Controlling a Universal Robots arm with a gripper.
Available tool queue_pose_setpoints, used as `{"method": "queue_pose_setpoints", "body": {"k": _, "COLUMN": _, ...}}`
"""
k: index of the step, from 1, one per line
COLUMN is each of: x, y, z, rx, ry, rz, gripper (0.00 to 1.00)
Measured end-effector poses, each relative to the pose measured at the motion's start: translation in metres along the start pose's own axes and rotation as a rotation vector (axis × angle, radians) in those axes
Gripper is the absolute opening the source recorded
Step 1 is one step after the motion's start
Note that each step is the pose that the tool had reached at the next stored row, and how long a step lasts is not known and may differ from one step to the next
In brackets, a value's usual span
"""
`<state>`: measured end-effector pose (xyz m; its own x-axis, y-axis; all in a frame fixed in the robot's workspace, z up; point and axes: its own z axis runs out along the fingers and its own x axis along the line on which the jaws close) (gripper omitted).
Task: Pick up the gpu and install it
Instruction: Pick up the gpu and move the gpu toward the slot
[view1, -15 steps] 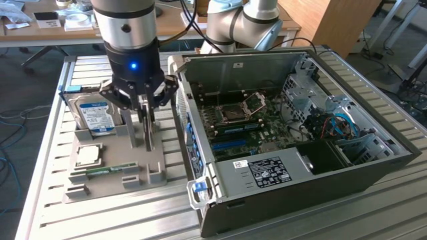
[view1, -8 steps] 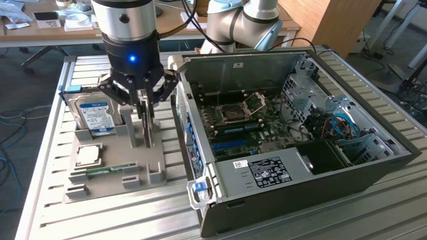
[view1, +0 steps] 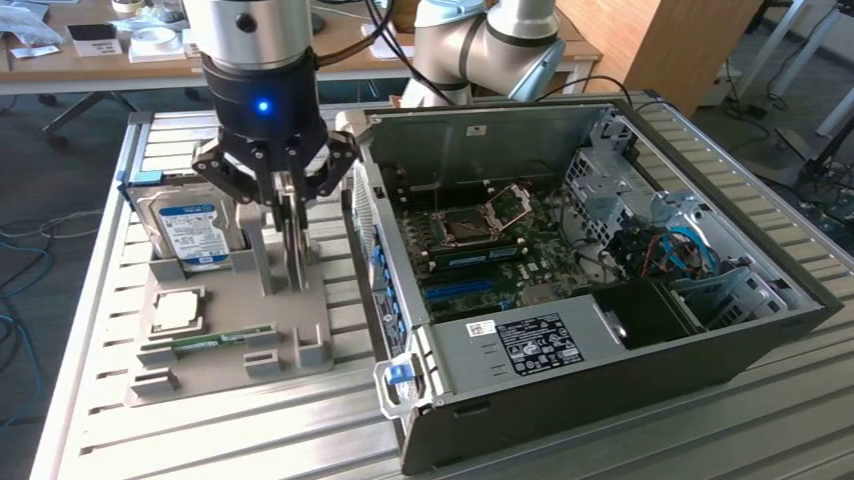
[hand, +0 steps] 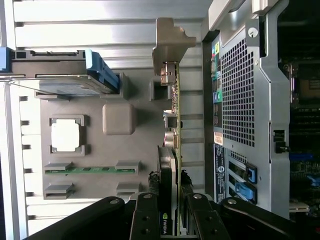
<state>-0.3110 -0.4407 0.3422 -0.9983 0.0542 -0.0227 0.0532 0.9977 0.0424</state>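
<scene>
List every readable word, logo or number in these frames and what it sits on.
"NVIDIA": on the gpu, black face.
Label on the hard drive: too small to read.
Print on the white sticker in the computer case: too small to read.
Print on the rear sticker: blurred.

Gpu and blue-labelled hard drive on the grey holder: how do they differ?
The gpu is a thin green-edged card; the hard drive is a thicker, blue-labelled block. The gpu stands next to the computer case; the hard drive is farther from it. The hand is at the gpu, not the hard drive. Both stand on edge in the grey holder.
</scene>
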Motion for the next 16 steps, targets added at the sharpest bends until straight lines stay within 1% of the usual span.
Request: {"method": "queue_pose_setpoints", "body": {"k": 16, "x": 0.000, "y": 0.0008, "z": -0.0191, "rx": -0.0001, "ry": -0.0002, "rz": 0.000, "gripper": 0.27}}
